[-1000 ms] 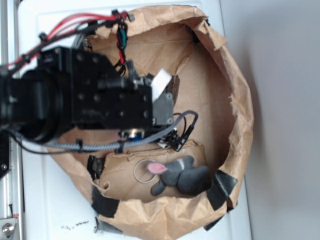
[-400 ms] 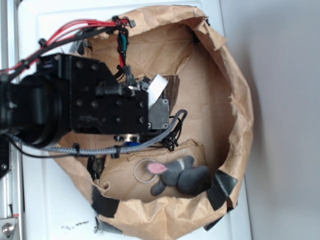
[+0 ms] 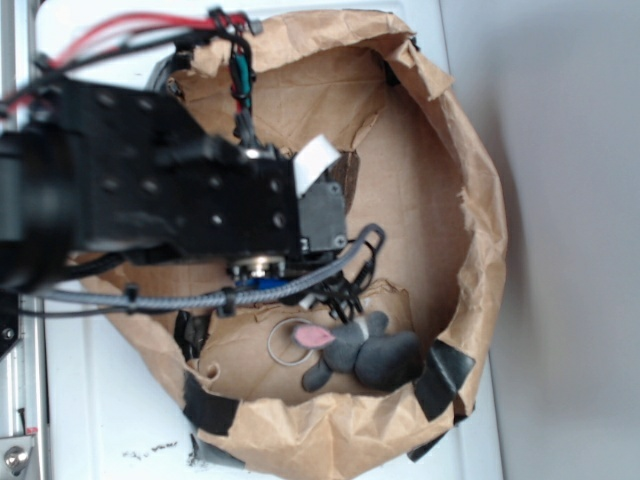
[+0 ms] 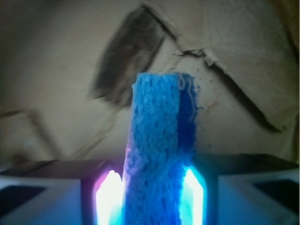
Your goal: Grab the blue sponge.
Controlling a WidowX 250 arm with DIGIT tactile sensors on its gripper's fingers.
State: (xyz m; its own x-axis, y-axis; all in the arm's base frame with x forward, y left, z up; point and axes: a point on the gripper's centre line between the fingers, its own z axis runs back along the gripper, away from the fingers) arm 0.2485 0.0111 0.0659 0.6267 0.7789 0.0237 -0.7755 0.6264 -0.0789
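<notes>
The blue sponge (image 4: 159, 150) is pinched between the two fingers (image 4: 110, 197) of the gripper (image 4: 152, 199), its long axis pointing straight away from them, above the brown paper (image 4: 243, 56)

Blue sponge (image 4: 159, 150): porous, rough, matt foam. Paper bag (image 3: 480, 200): crinkled matt brown kraft, patched with glossy black tape (image 3: 445, 375). Plush mouse (image 3: 365, 352): soft grey fabric. Arm housing (image 3: 150, 200): matt black.

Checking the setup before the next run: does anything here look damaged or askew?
The brown paper bin is ragged, its torn rim patched with black tape. The blue sponge stands on edge, pinched in the hand. The grey toy mouse looks fine.
</notes>
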